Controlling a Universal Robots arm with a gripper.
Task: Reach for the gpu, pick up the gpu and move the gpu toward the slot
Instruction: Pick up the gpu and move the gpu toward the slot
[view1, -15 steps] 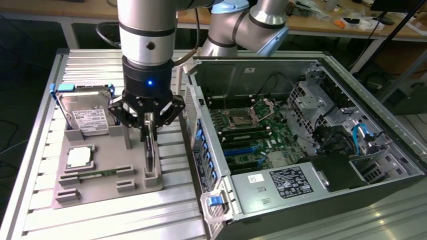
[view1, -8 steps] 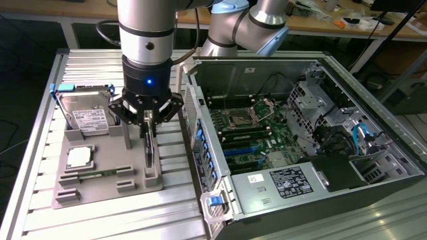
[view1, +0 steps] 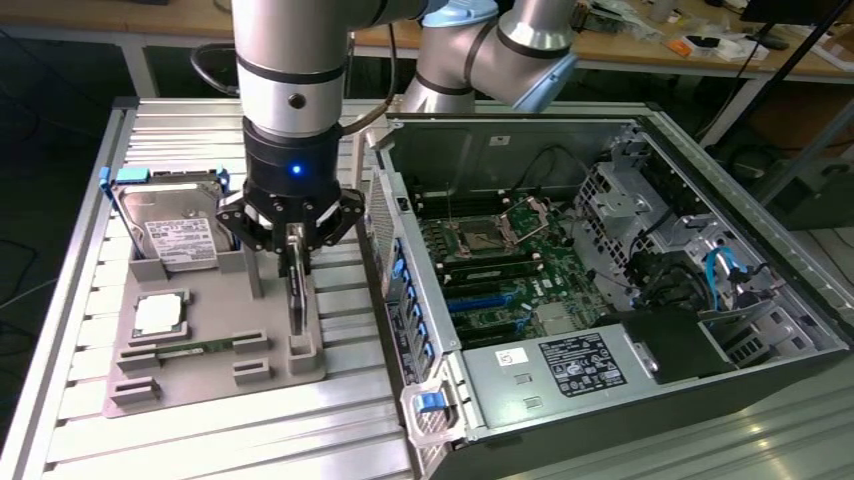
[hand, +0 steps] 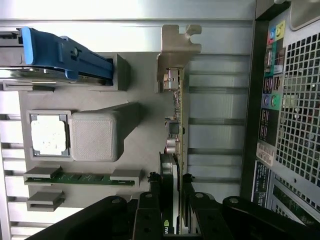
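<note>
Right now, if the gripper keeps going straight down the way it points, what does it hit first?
The gpu: the gripper points down with its fingers either side of the card's top edge. Below the card is the grey holder tray.

gpu (hand: 176, 125) lower end behind gripper (hand: 170, 200); hard drive (hand: 60, 60) edge-cropped

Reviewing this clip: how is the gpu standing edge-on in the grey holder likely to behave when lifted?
The gpu looks like a rigid board, so it probably stays stiff. Its bare components suggest fragility. The end effector straddles only one end, and the silver bracket sits far off, so it may tilt.
</note>
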